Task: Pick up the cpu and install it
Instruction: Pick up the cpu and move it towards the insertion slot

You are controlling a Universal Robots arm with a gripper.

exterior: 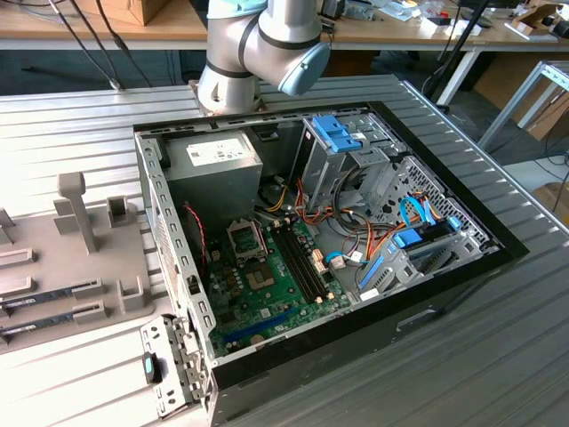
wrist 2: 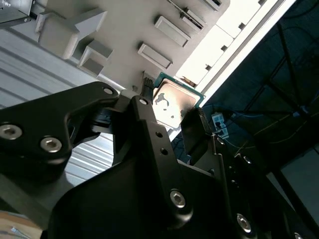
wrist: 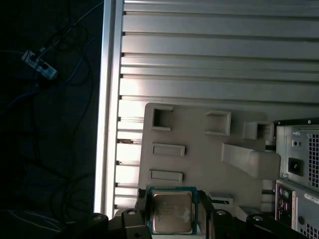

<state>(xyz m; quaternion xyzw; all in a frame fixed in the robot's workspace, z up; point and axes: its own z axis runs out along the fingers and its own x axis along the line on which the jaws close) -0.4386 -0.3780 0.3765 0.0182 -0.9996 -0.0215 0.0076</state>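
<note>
Now grips the cpu by two opposite edges, jaws clenched on it between the black ribbed fingers of the gripper. Shows the chip's silvery top and thin green rim in both wrist views, flat face turned toward the cameras. Holds it in the air, off every surface, above the grey holder plate. On that plate: shallow rectangular slots, small raised blocks and one taller post. Under the plate, the ribbed metal tabletop, with the plate close to one long edge of it. Just beside the plate, further in from that edge, the open computer case, lying on its side. Inside, on the green motherboard, a square socket with a metal frame; beside it, long black memory slots. Toward the case's corner nearest the arm's base, the grey power-supply box; along the opposite side, drive cages with blue tabs and loose orange and yellow wires. At the tabletop's far edge in the exterior view, the grey arm, rising out of the top of the picture behind the case.
</note>
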